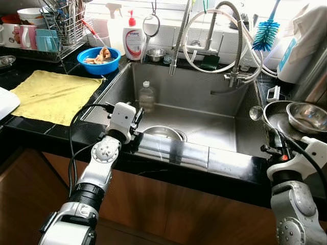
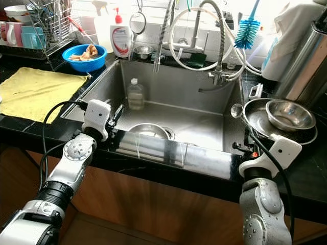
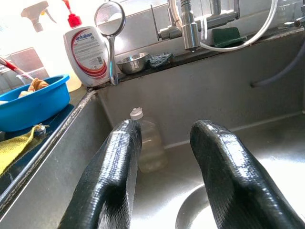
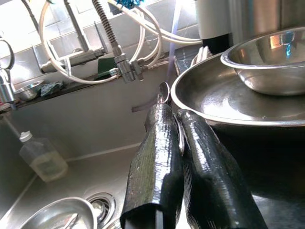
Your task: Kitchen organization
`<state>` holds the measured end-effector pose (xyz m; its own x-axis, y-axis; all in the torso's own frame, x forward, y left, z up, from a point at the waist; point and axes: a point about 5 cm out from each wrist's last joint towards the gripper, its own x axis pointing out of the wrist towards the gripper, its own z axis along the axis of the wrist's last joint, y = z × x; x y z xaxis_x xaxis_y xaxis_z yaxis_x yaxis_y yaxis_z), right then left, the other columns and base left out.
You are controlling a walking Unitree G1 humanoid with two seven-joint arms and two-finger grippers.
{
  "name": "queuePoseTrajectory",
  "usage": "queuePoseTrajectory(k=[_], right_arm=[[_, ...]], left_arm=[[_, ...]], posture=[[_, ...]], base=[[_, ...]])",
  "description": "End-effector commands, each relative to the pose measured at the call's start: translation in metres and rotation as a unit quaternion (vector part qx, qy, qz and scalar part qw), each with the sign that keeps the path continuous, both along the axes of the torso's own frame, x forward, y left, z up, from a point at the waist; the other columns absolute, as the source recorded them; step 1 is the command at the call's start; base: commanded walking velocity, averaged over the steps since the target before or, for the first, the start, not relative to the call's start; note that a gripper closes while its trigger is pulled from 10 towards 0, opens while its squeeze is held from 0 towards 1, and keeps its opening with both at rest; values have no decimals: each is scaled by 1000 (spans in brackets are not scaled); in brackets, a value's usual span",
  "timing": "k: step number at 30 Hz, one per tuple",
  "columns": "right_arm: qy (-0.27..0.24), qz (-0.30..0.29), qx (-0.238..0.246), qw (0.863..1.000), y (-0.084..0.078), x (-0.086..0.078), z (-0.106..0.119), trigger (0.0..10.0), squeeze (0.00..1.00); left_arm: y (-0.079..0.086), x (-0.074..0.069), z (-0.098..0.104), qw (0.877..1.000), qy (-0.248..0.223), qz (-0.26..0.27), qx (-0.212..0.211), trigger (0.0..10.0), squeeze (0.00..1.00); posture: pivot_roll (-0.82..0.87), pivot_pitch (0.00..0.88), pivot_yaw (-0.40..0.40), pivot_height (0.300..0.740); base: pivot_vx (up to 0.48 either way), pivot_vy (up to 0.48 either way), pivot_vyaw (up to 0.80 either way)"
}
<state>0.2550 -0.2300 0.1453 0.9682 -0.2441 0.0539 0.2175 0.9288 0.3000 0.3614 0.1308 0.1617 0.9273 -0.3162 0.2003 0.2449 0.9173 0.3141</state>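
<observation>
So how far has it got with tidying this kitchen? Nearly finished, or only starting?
Early, by the look of it. Mugs already sit by the dish rack. The right gripper is shut on a spoon beside the pan holding a steel bowl. The left gripper hangs open over the sink, where a plastic bottle and another bowl remain.

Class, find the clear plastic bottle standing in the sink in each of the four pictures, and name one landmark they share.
Left eye view: clear plastic bottle stands at the sink's back left.
Right eye view: same spot, left of centre.
Left wrist view: beyond the left gripper, partly behind one finger.
Right wrist view: lower left.
Shared landmark: the coiled faucet hose.
</observation>
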Motion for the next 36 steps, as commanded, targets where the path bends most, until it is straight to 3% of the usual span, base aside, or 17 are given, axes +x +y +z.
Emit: queuePoseTrajectory(k=[1,12,15,17,24,28,33,36], right_arm=[[-4,-27,-2,1000,-9,0,2,10000,0],[-5,-28,5,1000,-8,1,1,10000,0],[-9,-11,8,1000,-4,3,2,10000,0],[-22,32,17,999,9,5,5,10000,0],[-52,95,53,993,25,5,12,10000,0],[-85,171,110,975,45,1,15,10000,0],[-91,211,115,966,55,-3,14,10000,0],[-104,259,149,949,62,-10,14,10000,0]], left_arm=[[-2,0,3,1000,-6,-7,5,10000,0],[-2,1,3,1000,-7,-5,8,10000,0],[-2,1,3,1000,-7,-3,10,10000,0],[1,1,4,1000,-14,6,24,10000,0],[1,2,8,1000,-20,8,16,10000,0],[-8,4,19,999,-14,-16,-39,10000,0],[-13,5,24,996,1,-37,-82,10000,0],[-25,2,26,985,40,-104,-134,10000,0]], posture=[[60,0,-30,740],[62,0,-29,740],[61,0,-29,740],[61,0,-30,740],[62,0,-32,740],[62,0,-33,740],[61,0,-31,740],[65,0,-33,740]], base=[[0,0,0],[0,0,0],[0,0,0],[0,0,0],[0,0,0],[0,0,0],[0,0,0],[0,0,0]])
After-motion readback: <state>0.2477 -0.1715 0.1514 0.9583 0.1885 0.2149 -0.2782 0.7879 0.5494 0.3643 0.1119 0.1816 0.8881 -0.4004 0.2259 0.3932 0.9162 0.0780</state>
